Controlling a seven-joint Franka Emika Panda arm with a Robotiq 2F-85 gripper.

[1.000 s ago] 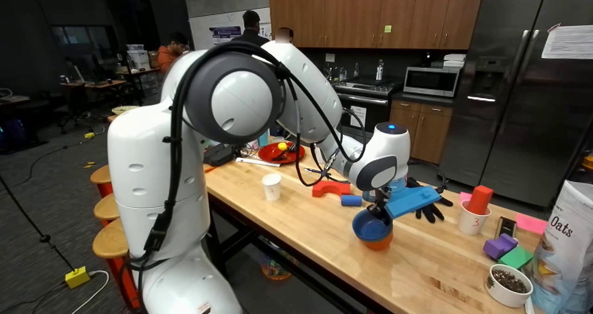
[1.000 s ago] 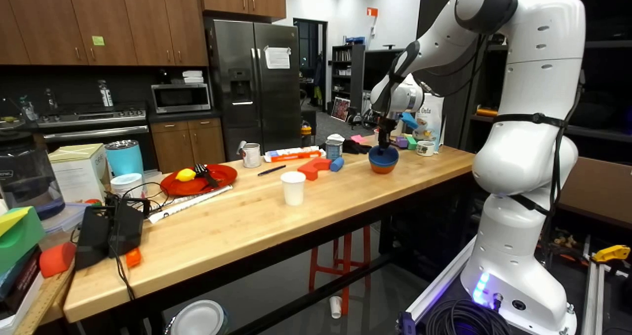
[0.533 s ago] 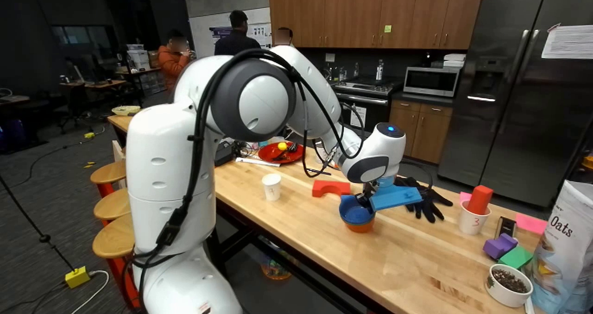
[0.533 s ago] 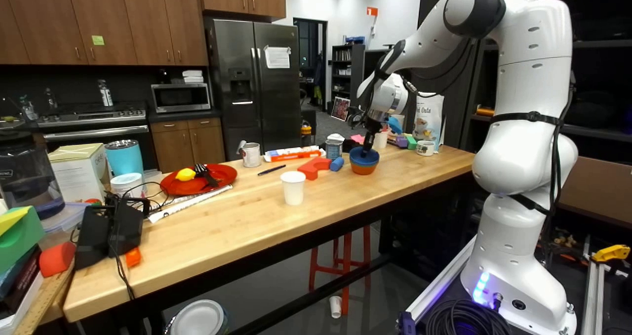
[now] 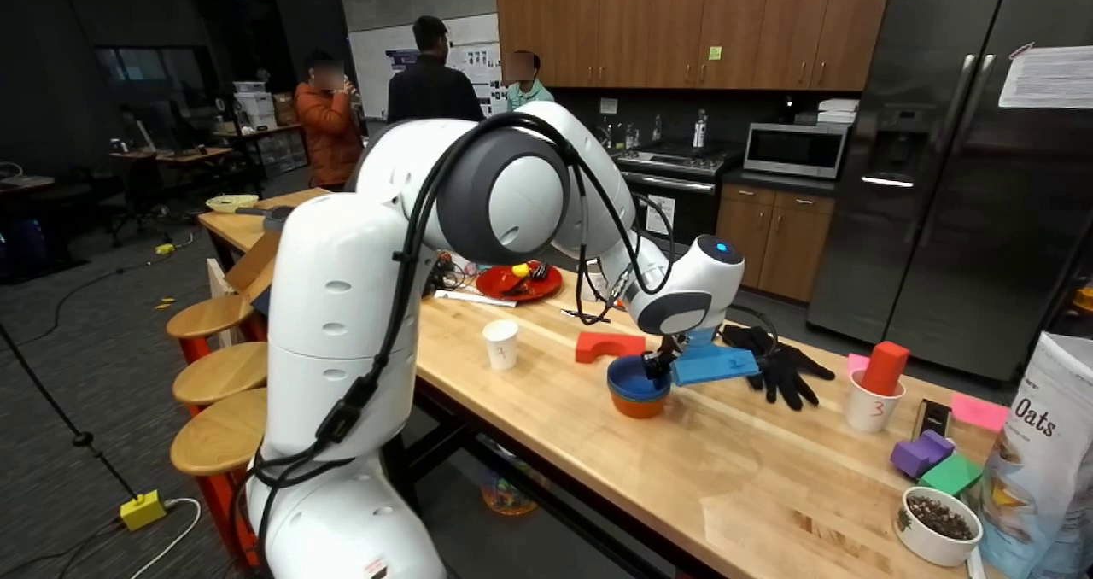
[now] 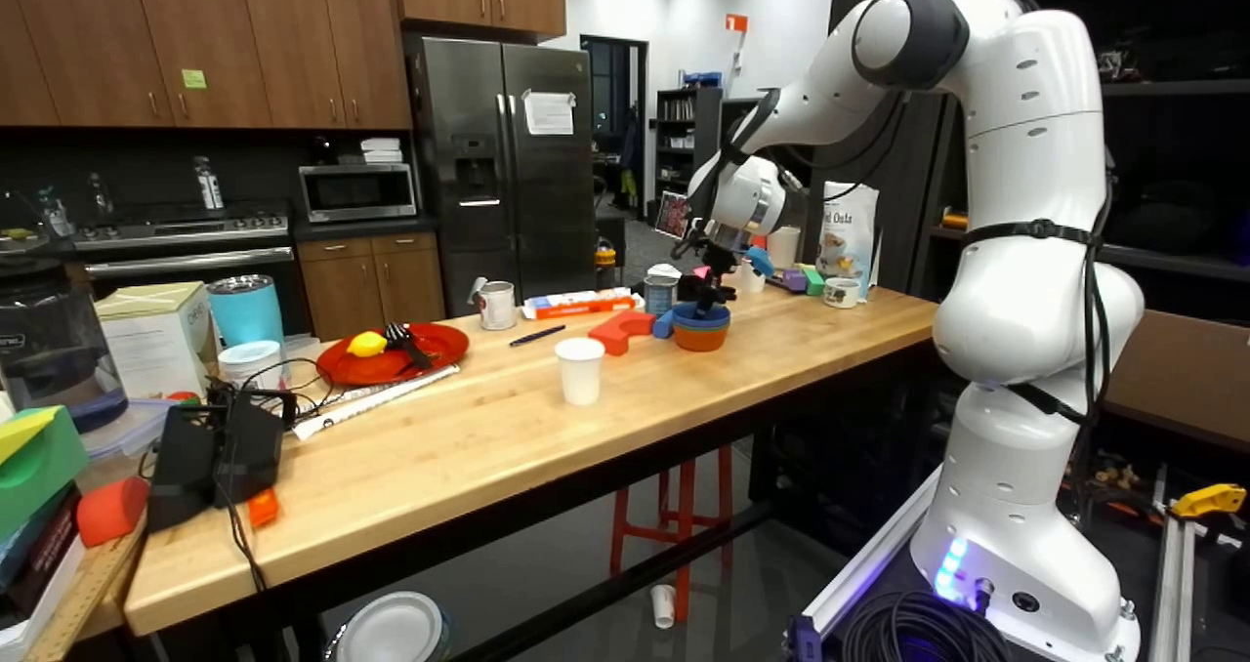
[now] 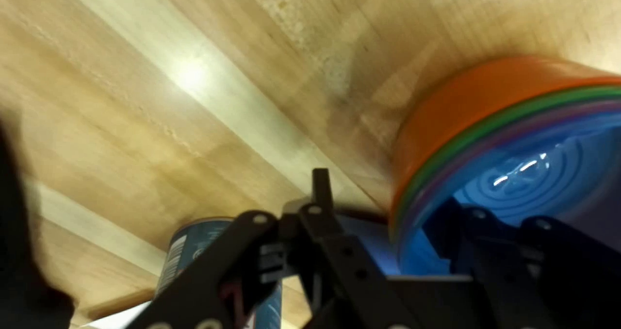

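Note:
A stack of nested bowls, orange outside and blue inside (image 5: 639,404), stands on the wooden table in both exterior views. Green and purple rims show between them in the wrist view. My gripper (image 7: 382,200) is open and straddles the near wall of the stack. One finger is inside the blue bowl (image 7: 524,178); the other is outside, with a visible gap to the orange wall (image 7: 446,120). Whether the inner finger touches the bowl I cannot tell. A blue cylinder (image 6: 664,324) lies close beside the stack, partly hidden by it.
Near the stack are a red arch block (image 5: 610,346), a dark blue can (image 6: 661,294) and a black glove (image 5: 781,374). A white paper cup (image 6: 580,371) stands farther along the table. A cup with a red block (image 5: 871,400) and an oats bag (image 5: 1037,459) are opposite.
The gripper carried the bowl stack leftward in both exterior views, toward the red arch and blue cylinder. Its jaws were closed on the rim and have since spread apart.

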